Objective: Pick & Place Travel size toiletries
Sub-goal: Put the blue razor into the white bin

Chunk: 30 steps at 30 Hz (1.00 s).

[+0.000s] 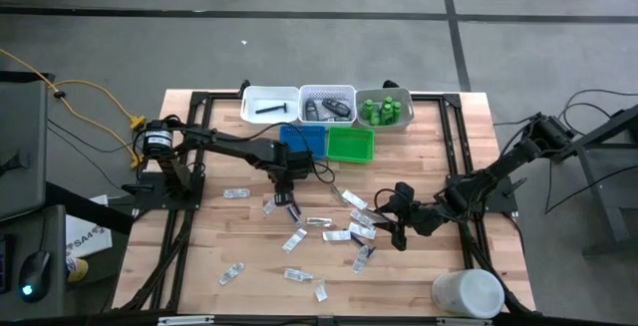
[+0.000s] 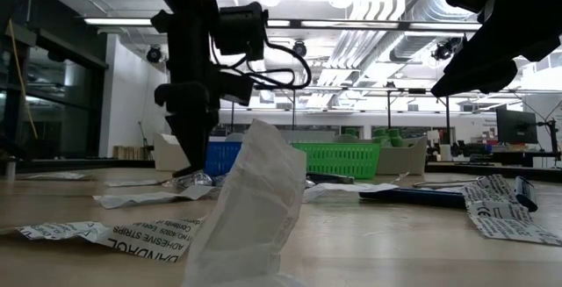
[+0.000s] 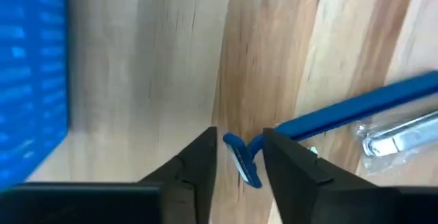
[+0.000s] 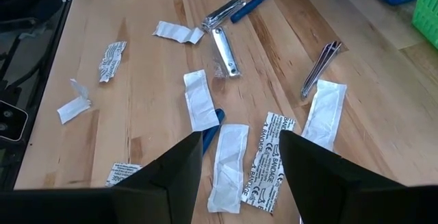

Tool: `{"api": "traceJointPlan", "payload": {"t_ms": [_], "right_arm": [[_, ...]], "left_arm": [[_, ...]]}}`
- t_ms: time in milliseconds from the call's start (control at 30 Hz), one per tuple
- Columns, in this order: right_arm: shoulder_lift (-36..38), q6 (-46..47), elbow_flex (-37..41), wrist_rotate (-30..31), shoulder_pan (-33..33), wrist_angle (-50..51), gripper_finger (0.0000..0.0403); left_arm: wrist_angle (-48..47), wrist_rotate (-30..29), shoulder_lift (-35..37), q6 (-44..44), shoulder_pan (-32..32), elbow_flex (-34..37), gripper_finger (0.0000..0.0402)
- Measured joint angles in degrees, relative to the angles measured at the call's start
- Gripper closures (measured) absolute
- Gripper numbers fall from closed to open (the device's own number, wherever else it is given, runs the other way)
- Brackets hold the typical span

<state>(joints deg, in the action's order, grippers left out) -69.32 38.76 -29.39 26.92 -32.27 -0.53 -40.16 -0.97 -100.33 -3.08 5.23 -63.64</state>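
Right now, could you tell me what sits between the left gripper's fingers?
The head of a blue razor sits between the left gripper's fingers, on the table; the left wrist view shows it.

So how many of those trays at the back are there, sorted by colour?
White trays: 2
Grey tray: 1
Blue tray: 1
Green tray: 1
Total: 5
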Motion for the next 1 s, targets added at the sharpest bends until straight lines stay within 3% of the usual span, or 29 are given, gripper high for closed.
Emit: {"api": "traceJointPlan", "payload": {"t_ms": [233,633,1000], "right_arm": [[0.00,0.00,0.00,-0.02,0.00,0.26,0.0215],[0.00,0.04,0.00,-0.05,0.00,0.35,0.0215],[0.00,0.35,0.00,-0.07,-0.02,0.37,0.0215]], "left_arm": [[-0.23,-0.19,0.00,-0.07,0.02,-0.22,0.0237],[1.83,-1.84,0.00,-12.33,0.02,2.28,0.0235],[5.75,-0.76,0.00,-13.74,0.02,3.46,0.0242]]}}
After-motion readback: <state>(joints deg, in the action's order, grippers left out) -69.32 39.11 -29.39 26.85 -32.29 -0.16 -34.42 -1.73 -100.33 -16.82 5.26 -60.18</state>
